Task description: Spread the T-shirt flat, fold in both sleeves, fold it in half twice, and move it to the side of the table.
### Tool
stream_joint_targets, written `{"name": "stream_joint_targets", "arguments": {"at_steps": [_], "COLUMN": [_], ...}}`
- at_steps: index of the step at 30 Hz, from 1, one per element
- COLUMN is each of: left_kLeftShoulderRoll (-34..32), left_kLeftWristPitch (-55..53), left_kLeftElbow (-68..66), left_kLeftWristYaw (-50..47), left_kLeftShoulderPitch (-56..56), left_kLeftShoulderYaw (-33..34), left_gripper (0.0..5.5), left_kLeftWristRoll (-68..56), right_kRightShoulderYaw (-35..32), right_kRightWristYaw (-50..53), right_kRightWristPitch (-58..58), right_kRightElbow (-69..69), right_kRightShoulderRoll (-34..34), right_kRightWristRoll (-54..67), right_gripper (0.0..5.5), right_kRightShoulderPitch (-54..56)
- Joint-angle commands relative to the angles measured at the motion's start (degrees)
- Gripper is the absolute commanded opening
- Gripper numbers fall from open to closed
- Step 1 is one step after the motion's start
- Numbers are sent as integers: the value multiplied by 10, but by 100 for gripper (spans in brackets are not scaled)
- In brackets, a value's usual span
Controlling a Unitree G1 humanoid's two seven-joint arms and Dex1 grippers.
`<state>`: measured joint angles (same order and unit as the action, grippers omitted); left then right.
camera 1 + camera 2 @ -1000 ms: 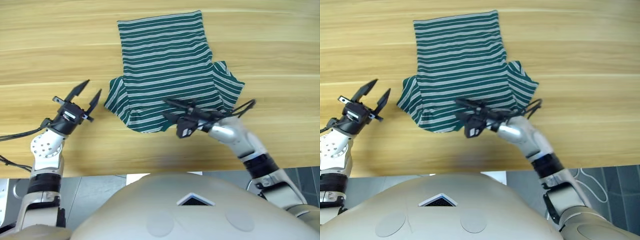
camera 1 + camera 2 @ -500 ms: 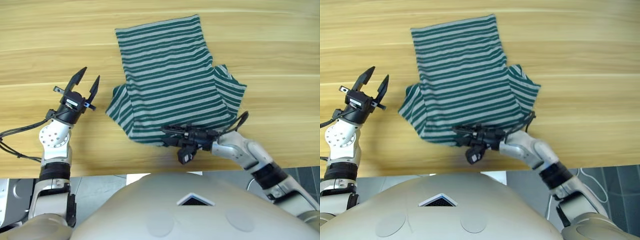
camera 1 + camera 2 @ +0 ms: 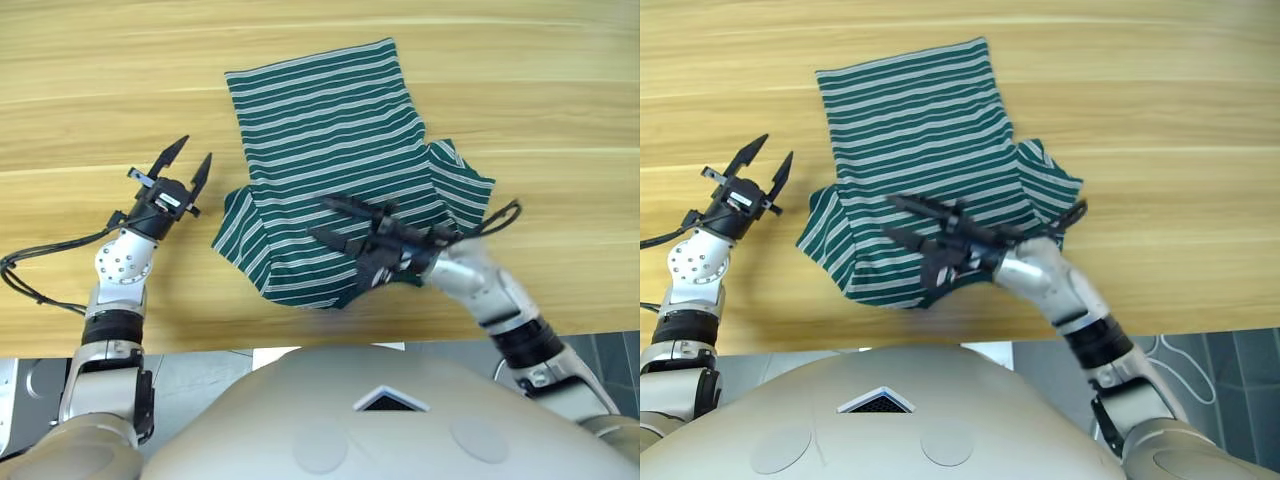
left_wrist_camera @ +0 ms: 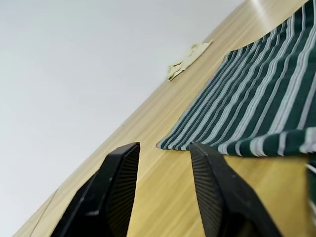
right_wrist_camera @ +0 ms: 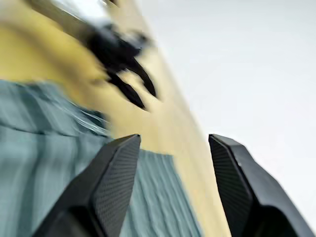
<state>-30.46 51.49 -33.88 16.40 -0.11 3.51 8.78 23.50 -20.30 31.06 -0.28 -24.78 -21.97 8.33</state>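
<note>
A green T-shirt (image 3: 320, 120) with pale stripes lies on the wood desk (image 3: 100, 80), about in the middle from left to right. Its far part is flat and smooth. Its near part is bumpy and comes close to the near edge of the desk. The right sleeve (image 3: 462, 180) sticks out to the right and is a bit wrinkled. The left sleeve (image 3: 235, 218) is bunched up at the left side of the shirt.

The left claw (image 3: 197, 152) is over the bare desk, just left of the shirt and near the left sleeve. Its two fingers are partly open and hold nothing. They point to the far side.

The right claw (image 3: 322, 219) is over the near part of the shirt, and its arm comes in from the right. Its two fingers are partly open too, and no cloth is pinched between them. The fingers do not touch the shirt.

The head views look down on the whole shirt and both arms. The left wrist view looks low along the desk, past the far left corner of the shirt. It shows a small pale yellow rag (image 4: 189, 58) lying far off on the desk, and a white wall (image 4: 59, 59) behind. The right wrist view is blurry. Between its own two fingers it shows the striped cloth and, farther off, the left claw over the desk.
</note>
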Motion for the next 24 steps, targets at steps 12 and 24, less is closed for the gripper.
{"name": "stream_joint_targets", "arguments": {"at_steps": [12, 24], "left_kLeftShoulderRoll": [39, 7], "left_kLeftWristPitch": [-49, -50], "left_kLeftElbow": [-58, -44], "left_kLeftWristYaw": [-68, -105], "left_kLeftShoulderPitch": [-54, -29], "left_kLeftShoulderYaw": [2, 11], "left_gripper": [187, 187], "left_kLeftWristRoll": [5, 31], "right_kRightShoulderYaw": [32, -69], "right_kRightWristYaw": [181, 209], "right_kRightWristPitch": [-221, -325], "right_kRightElbow": [746, 795], "right_kRightShoulderRoll": [196, 131], "right_kRightWristRoll": [-118, -51], "right_gripper": [253, 253], "right_kRightShoulderPitch": [385, 394]}}
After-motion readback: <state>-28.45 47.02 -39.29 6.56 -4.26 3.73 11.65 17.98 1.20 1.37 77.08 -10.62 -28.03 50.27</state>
